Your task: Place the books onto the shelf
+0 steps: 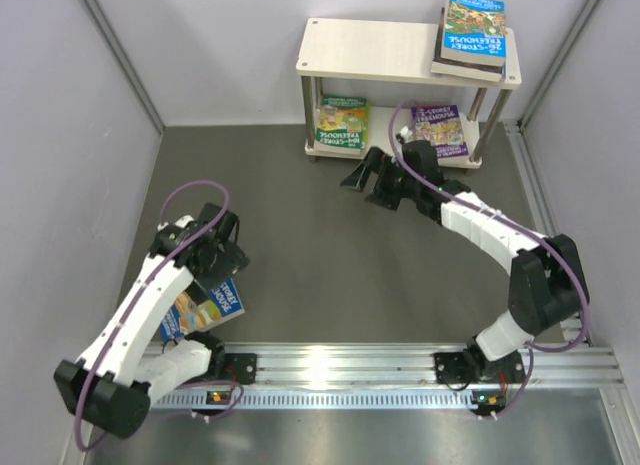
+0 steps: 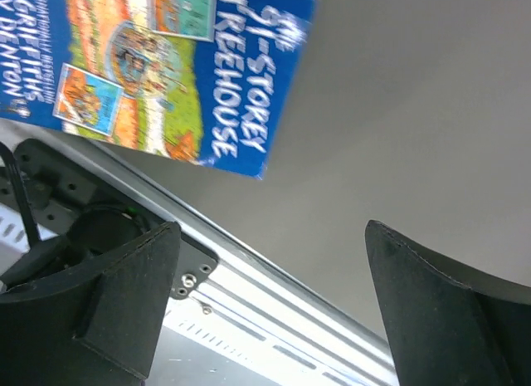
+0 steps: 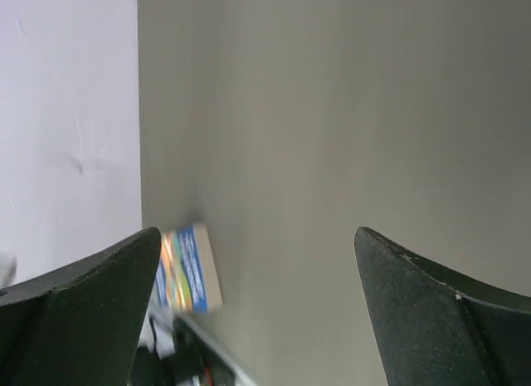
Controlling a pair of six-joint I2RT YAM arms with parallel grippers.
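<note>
The shelf [image 1: 370,47] stands at the back, cream boards on silver posts. A blue book [image 1: 472,27] lies on a darker one at the right end of its top board. On the lower board lie a green book [image 1: 342,123] and a purple book [image 1: 441,128]. Another blue book [image 1: 208,307], titled "91-Storey Treehouse" [image 2: 166,70], lies flat on the table near the front left, partly under my left arm. My left gripper [image 1: 230,253] [image 2: 274,307] hovers open just beyond it, holding nothing. My right gripper [image 1: 367,183] [image 3: 257,307] hangs open and empty in front of the shelf, and its camera sees the blue book [image 3: 189,268] on the table.
An aluminium rail [image 1: 380,365] [image 2: 274,295] carrying both arm bases runs along the near edge. Pale walls [image 1: 70,135] close in the left, back and right sides. The dark grey table [image 1: 320,255] stretches between the arms and the shelf.
</note>
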